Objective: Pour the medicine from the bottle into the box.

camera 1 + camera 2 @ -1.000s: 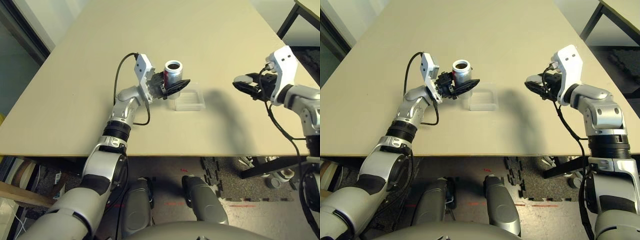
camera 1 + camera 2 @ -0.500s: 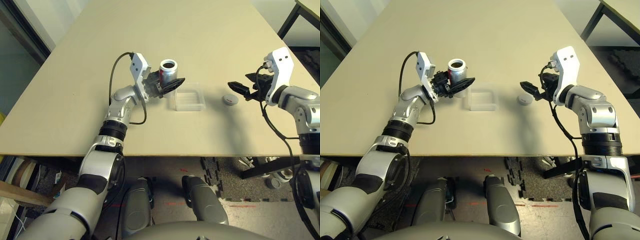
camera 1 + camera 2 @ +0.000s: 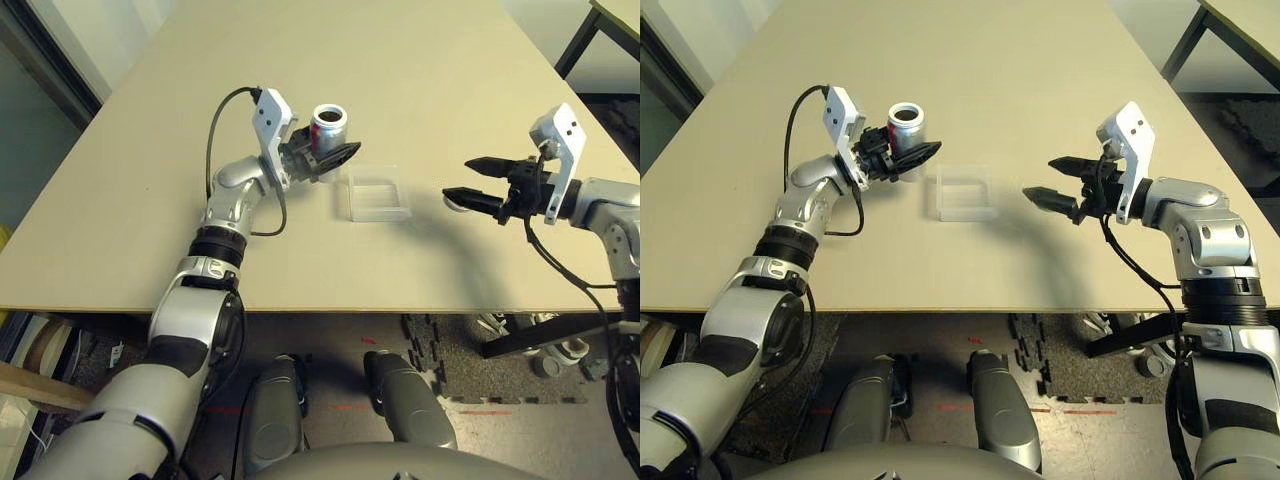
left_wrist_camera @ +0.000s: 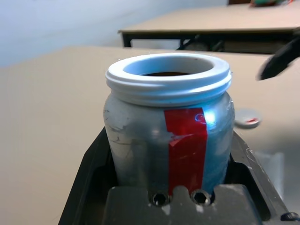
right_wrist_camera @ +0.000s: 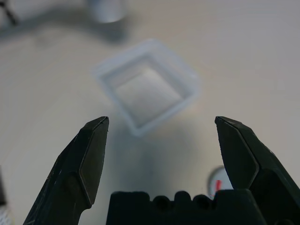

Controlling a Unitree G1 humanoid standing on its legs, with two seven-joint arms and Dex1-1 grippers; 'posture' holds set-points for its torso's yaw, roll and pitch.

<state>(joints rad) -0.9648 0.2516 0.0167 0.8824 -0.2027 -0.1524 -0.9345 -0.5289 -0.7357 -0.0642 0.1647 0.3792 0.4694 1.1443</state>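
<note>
Left eye view shows my left gripper (image 3: 335, 160) pinching the open bottle (image 3: 327, 131) upright beside the empty box (image 3: 378, 193) on the tabletop (image 3: 420, 80), my right gripper (image 3: 470, 180) spread wide, so pouring is left.

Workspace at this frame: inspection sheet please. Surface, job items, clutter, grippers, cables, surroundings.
Surface: beige table, bare apart from the job's things.
Bottle: uncapped, upright, held above the table beside the box, dark contents at its mouth.
Box: clear tray on the table, looks empty.
Cap: on the table under the right gripper.
Clutter: nothing seen.
Left gripper: shut on the bottle.
Right gripper: open, empty, pointing toward the box.
Cables: black cable looped off the left wrist; another along the right forearm.
Surroundings: second table behind; black floor mats below.
</note>
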